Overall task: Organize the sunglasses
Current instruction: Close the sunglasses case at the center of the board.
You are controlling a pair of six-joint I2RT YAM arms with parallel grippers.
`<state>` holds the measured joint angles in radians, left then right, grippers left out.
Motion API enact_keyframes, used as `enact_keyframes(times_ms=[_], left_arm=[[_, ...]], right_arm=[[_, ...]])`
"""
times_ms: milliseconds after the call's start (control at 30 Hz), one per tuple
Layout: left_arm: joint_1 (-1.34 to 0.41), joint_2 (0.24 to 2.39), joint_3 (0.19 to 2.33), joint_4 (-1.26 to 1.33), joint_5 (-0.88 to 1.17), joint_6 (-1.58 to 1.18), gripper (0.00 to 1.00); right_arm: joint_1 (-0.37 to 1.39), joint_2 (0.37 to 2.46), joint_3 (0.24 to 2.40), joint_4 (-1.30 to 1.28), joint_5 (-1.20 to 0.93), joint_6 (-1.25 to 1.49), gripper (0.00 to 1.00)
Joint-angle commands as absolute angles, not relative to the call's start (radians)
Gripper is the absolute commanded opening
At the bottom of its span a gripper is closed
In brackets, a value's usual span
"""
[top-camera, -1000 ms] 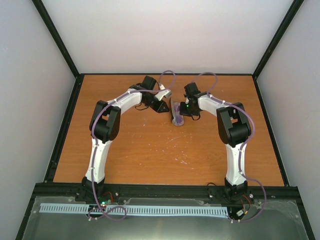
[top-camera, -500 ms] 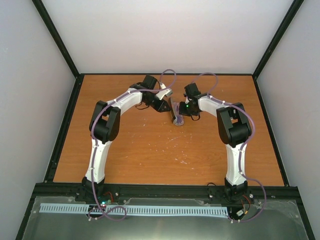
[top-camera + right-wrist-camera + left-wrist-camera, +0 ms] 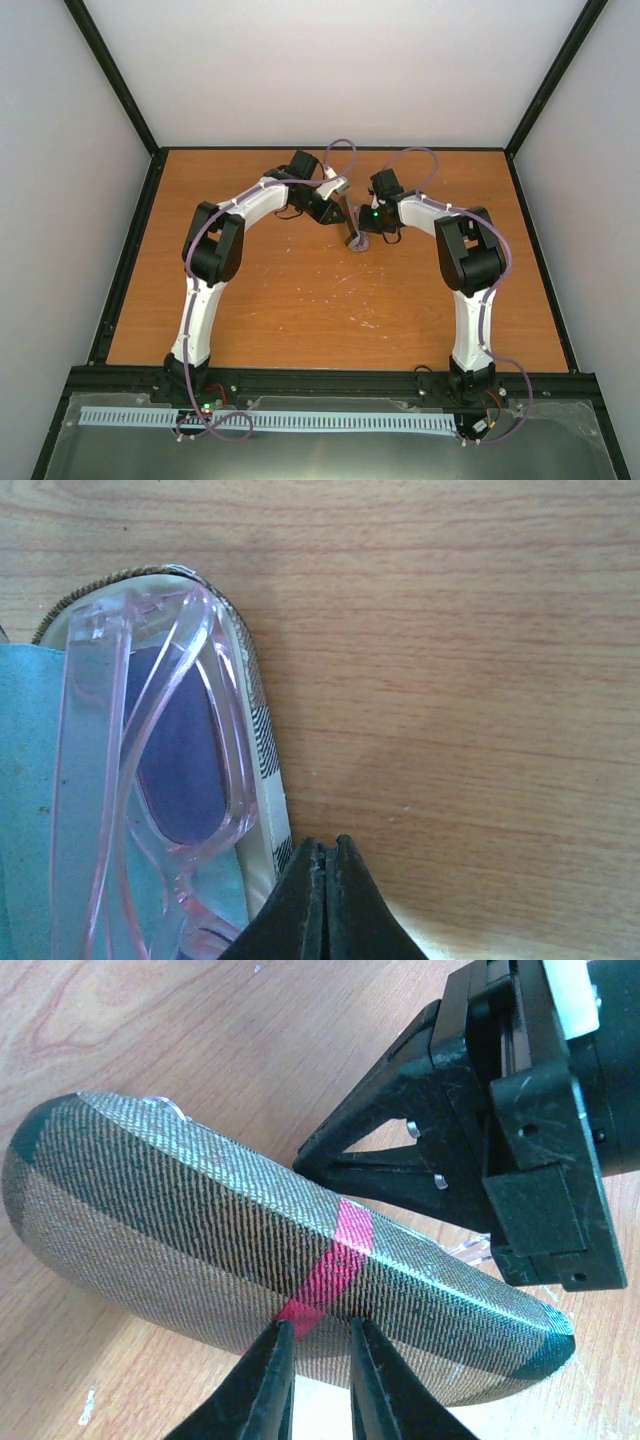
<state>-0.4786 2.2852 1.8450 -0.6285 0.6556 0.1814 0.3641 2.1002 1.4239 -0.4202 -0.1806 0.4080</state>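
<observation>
The sunglasses point(image 3: 150, 750), pink translucent frames with a bluish lens, lie inside the open case point(image 3: 262, 755) on a pale blue cloth point(image 3: 25, 810). From the left wrist, the case's grey-tan striped lid point(image 3: 200, 1230) with its red band point(image 3: 335, 1265) is tilted up on the table. My left gripper point(image 3: 318, 1345) is part open on the lid's lower edge, one finger at the red band. My right gripper point(image 3: 328, 848) is shut and empty, its tips on the table right beside the case's rim. From above, both grippers point(image 3: 340, 212) point(image 3: 360, 224) meet at the case point(image 3: 355, 238).
The orange wooden table point(image 3: 300, 300) has black rails along its edges and pale walls round it. The right gripper's black body point(image 3: 520, 1130) stands close behind the lid in the left wrist view.
My left gripper has shifted a little right, toward the right gripper. The case looks narrower from above, its lid swung further over. The right gripper has barely moved.
</observation>
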Motion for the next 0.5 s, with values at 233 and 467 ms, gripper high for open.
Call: enact_keyframes(times_ms=[233, 467], left_arm=[[-0.52, 2.366, 1.865, -0.624, 0.681, 0.165, 0.18], [-0.526, 2.376, 1.839, -0.611, 0.683, 0.173, 0.18]], right_arm=[[0.382, 2.074, 1.32, -0.41, -0.228, 0.411, 0.03], [0.383, 2.052, 1.281, -0.346, -0.272, 0.414, 0.03]])
